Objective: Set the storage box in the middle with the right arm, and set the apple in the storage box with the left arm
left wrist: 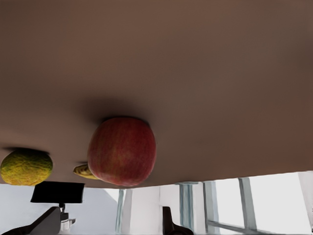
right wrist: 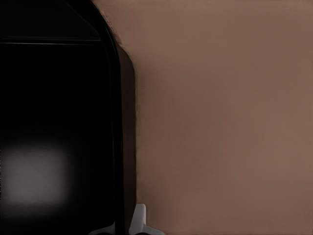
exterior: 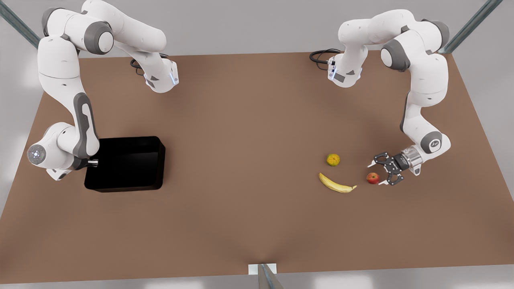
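The left gripper [exterior: 380, 172] lies low over the brown desk [exterior: 249, 208] at the front view's right, its jaws open, with the apple [exterior: 373, 178] just in front of them, not touching. A banana [exterior: 336, 184] and an orange [exterior: 333, 159] lie near. The right gripper [exterior: 93, 162] is at the box [exterior: 128, 162] rim on the left; I cannot tell its jaws. The desk middle is free.

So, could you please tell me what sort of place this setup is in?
Probably a simulated lab workcell: two white arms at a bare brown table, a black storage box, loose fruit such as the apple, and metal frame struts against plain grey walls.
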`<move>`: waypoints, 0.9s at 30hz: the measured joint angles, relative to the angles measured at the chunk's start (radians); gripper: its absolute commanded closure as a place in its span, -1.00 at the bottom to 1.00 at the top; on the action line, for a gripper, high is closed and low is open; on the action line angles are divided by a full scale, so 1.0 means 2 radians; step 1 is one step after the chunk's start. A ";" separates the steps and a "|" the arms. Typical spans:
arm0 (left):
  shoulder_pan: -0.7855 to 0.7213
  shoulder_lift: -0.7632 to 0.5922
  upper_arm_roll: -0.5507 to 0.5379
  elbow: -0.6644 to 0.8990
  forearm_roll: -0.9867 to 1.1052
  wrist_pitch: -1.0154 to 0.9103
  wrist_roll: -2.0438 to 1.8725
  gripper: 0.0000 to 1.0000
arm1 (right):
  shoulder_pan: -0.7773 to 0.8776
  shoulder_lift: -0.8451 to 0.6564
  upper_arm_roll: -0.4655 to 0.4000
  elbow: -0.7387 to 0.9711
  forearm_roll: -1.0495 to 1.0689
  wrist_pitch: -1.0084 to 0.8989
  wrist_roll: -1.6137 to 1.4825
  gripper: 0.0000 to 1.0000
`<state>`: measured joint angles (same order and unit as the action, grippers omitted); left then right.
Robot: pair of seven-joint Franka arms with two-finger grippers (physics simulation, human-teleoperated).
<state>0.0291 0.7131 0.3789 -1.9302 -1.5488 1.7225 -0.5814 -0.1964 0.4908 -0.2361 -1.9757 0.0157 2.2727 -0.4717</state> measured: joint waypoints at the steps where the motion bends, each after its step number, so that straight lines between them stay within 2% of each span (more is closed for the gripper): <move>1: 0.000 0.002 0.000 0.000 -0.007 0.000 0.000 -1.00 | 0.000 -0.001 0.001 0.000 0.000 0.000 0.000 0.57; 6: -0.001 0.019 -0.008 0.012 -0.035 0.043 0.003 -1.00 | 0.004 -0.005 0.035 0.036 -0.001 -0.042 0.000 0.57; 10: -0.001 0.021 -0.014 0.012 -0.045 0.037 0.009 -1.00 | 0.004 -0.007 0.040 0.038 0.000 -0.047 0.000 0.57; 13: -0.001 0.022 -0.021 0.012 -0.046 0.044 0.027 -1.00 | 0.007 -0.008 0.078 0.095 0.003 -0.108 0.001 0.57; 17: -0.001 0.029 -0.021 0.016 -0.035 0.044 0.053 -1.00 | 0.171 -0.007 0.077 0.153 0.022 -0.113 0.008 0.57; 20: -0.001 0.037 -0.021 0.016 -0.031 0.045 0.054 -1.00 | 0.269 0.029 0.076 0.216 0.044 -0.134 0.032 0.57; 24: -0.001 0.039 -0.026 0.015 -0.029 0.045 0.063 -1.00 | 0.321 0.127 0.079 0.328 0.069 -0.143 0.034 0.57; 27: -0.001 0.042 -0.029 0.015 -0.029 0.056 0.065 -1.00 | 0.341 0.164 0.079 0.357 0.079 -0.135 0.036 0.57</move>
<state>0.0276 0.7962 0.3208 -1.9006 -1.6076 1.8338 -0.4517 0.4848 0.8180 -0.0783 -1.2618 0.1732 2.0030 -0.4006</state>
